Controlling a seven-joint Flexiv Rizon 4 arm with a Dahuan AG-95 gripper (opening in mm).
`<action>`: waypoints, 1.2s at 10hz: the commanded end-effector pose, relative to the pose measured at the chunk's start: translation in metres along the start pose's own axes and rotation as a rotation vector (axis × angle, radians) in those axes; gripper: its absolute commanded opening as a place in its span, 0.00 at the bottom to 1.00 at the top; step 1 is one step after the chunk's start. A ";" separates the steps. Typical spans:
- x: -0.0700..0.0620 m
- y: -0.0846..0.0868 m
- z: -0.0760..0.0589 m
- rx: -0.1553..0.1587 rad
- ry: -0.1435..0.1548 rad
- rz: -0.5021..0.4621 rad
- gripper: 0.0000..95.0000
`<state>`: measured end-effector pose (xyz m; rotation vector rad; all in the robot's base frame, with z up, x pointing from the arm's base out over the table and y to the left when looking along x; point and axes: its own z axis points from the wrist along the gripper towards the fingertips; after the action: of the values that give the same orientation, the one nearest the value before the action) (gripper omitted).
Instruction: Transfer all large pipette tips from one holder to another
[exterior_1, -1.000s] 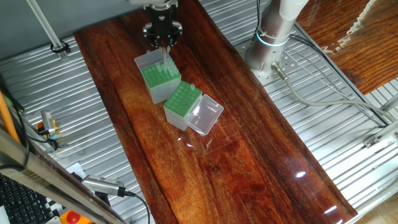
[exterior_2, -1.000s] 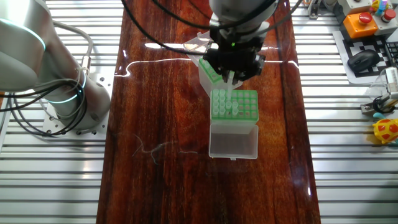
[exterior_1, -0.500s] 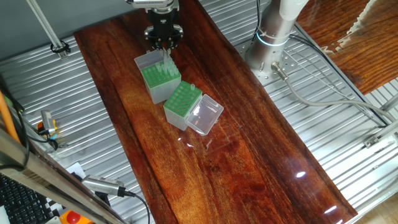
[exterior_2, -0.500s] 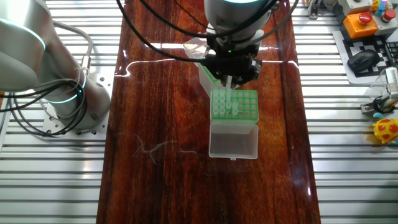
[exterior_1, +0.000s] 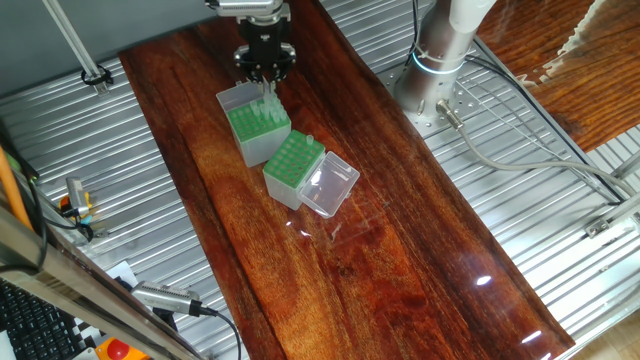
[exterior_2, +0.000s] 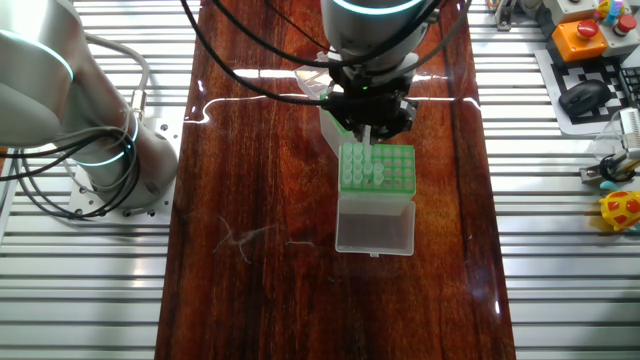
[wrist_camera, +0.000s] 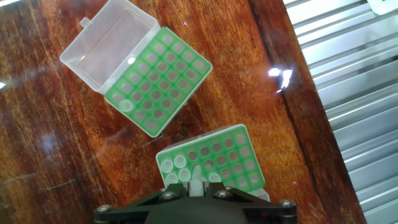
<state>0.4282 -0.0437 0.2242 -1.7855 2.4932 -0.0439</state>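
My gripper (exterior_1: 266, 84) hangs over the grey-sided box (exterior_1: 262, 142), shut on a large pipette tip (wrist_camera: 196, 176) that points down at its green rack (wrist_camera: 233, 155). Several tips stand in that rack's far-right holes (wrist_camera: 174, 163). In the other fixed view, the gripper (exterior_2: 366, 130) is above the same rack (exterior_2: 395, 170), with the whitish lid (exterior_2: 375, 225) lying open in front. The whitish holder (exterior_1: 290, 166) stands beside it with its clear lid (wrist_camera: 109, 43) open. One tip (wrist_camera: 126, 104) stays in its rack (wrist_camera: 163, 74). The gripper (wrist_camera: 196, 184) fills the bottom edge of the hand view.
The two boxes stand on a long dark wooden board (exterior_1: 400, 260) between ribbed metal surfaces. The arm's base (exterior_2: 100, 150) with cables stands at one side. An orange button box (exterior_2: 580, 30) and a mouse (exterior_2: 585, 95) lie off the board.
The gripper has shifted slightly and come down a little over the grey-sided box, with the tip still between its fingers. The boxes have not moved.
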 end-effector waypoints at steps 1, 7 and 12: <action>0.000 0.000 0.001 0.000 -0.002 0.002 0.00; 0.000 0.000 0.002 0.001 -0.002 0.001 0.20; 0.000 0.000 0.002 0.001 -0.002 0.001 0.20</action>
<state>0.4285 -0.0433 0.2222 -1.7831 2.4920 -0.0418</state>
